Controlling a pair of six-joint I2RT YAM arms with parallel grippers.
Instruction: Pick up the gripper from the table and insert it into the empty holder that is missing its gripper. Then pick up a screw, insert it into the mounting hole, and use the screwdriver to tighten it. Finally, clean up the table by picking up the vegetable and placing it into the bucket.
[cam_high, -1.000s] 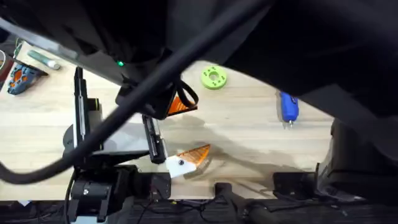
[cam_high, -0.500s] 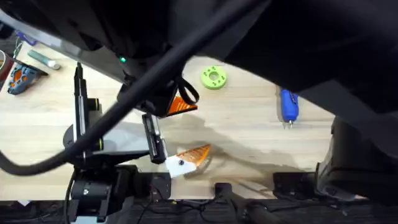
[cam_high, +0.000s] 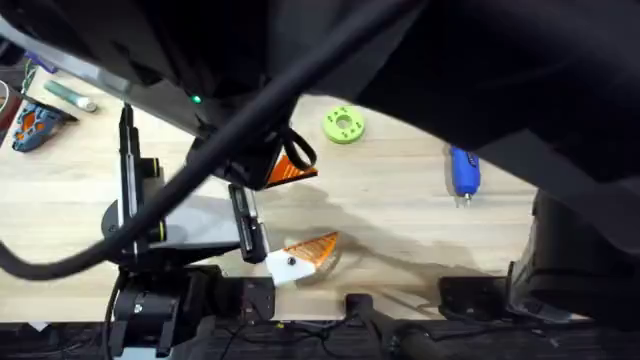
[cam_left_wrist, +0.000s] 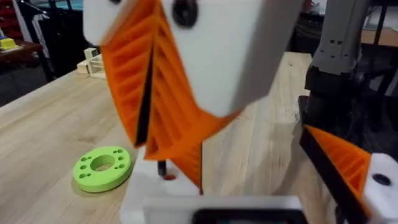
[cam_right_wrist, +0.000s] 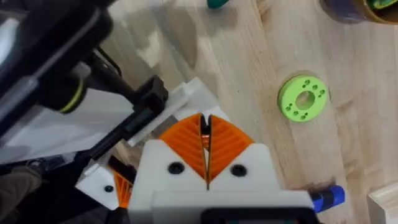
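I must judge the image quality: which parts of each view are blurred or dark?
Overhead: a large dark blurred arm covers the top, while the screwdriver is sharp. Left wrist: the near orange pads are blurred and the green disc is clearer. Right wrist: the pads are sharp.

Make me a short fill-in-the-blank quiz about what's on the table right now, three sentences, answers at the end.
1. The ring-shaped disc lying on the table is lime ____.
2. The right gripper has its orange ribbed pads pressed ____.
3. The screwdriver lying on the wooden table is bright ____.

Missing words: green; together; blue
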